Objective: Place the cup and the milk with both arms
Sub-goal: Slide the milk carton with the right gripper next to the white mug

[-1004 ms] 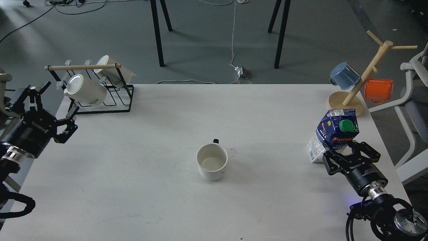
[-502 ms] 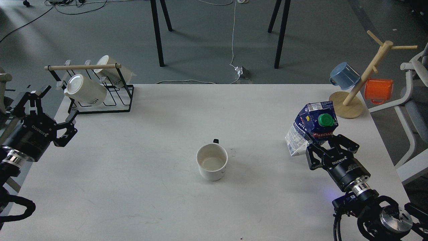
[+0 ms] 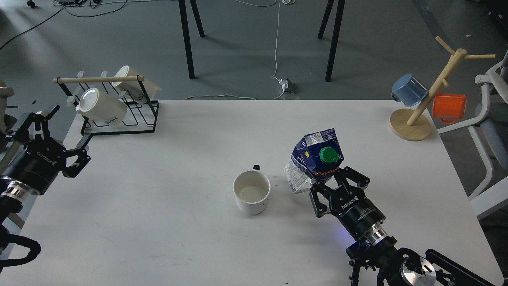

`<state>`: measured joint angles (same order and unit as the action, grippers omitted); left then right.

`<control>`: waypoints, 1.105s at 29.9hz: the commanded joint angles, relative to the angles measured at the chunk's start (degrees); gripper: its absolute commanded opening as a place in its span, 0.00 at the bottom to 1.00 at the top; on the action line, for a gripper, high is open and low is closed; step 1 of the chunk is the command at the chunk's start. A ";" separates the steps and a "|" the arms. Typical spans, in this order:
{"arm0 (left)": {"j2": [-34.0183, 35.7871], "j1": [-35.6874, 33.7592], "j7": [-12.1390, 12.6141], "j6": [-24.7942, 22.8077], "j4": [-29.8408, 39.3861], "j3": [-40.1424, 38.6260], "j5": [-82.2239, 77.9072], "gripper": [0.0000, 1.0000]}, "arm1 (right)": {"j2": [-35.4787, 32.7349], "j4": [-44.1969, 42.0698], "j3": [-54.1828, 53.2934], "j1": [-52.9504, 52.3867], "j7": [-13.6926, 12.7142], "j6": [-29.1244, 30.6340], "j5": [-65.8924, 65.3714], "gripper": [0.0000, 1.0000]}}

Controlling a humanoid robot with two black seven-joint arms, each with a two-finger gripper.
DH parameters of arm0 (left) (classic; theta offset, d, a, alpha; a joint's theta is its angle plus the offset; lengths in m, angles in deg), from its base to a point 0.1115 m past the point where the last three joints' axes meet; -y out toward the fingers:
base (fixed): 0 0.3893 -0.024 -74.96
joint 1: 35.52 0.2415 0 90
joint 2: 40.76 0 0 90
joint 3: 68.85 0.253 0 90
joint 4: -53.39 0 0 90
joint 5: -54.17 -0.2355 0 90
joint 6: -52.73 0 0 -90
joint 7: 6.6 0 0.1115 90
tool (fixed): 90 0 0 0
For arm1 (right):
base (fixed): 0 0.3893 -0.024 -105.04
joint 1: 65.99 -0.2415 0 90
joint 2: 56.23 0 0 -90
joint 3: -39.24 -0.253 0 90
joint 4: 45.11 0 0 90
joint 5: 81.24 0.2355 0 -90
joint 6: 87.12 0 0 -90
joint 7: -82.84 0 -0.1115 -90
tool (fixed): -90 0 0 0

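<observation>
The white cup (image 3: pixel 251 191) stands upright and empty near the middle of the white table (image 3: pixel 198 131), with faint black marks on its right side. The blue and white milk carton (image 3: pixel 313 159), with green cap and red label, is tilted and held above the table just right of the cup. My right gripper (image 3: pixel 332 183) is shut on the carton's lower part. My left gripper (image 3: pixel 59 135) is open and empty at the table's left edge, far from the cup.
A black wire rack (image 3: pixel 119 115) with a wooden bar holds two cream mugs (image 3: pixel 101 107) at the back left. A wooden mug tree (image 3: pixel 428 95) with a blue mug (image 3: pixel 408 89) and an orange mug (image 3: pixel 449 107) stands at the back right.
My right gripper has carried the milk carton leftward from the table's right side to just beside the cup. My left gripper has barely shifted. The cup has not moved.
</observation>
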<state>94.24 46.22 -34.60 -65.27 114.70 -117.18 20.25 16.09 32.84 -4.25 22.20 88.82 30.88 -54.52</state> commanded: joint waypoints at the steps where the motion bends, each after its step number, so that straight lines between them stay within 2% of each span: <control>1: 0.00 0.00 0.00 0.00 0.04 0.00 0.00 0.99 | 0.10 -0.35 0.50 0.66 0.00 0.00 -0.17 0.44; 15: 0.00 0.09 0.00 0.00 -0.05 0.00 0.00 0.99 | 3.00 -2.81 1.03 1.19 0.00 0.00 -3.25 0.44; 24: 0.00 0.18 0.00 0.00 -0.23 0.00 0.00 0.99 | 3.17 -2.90 1.56 1.19 -0.09 0.00 -3.25 0.50; 33: 0.00 0.44 0.00 0.00 -0.23 0.00 0.00 0.99 | 4.66 -4.57 2.53 1.19 0.00 0.00 -3.33 0.50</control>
<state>94.24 46.63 -34.60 -65.27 114.47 -117.19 20.26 20.15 28.97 -1.74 23.40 88.80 30.88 -57.77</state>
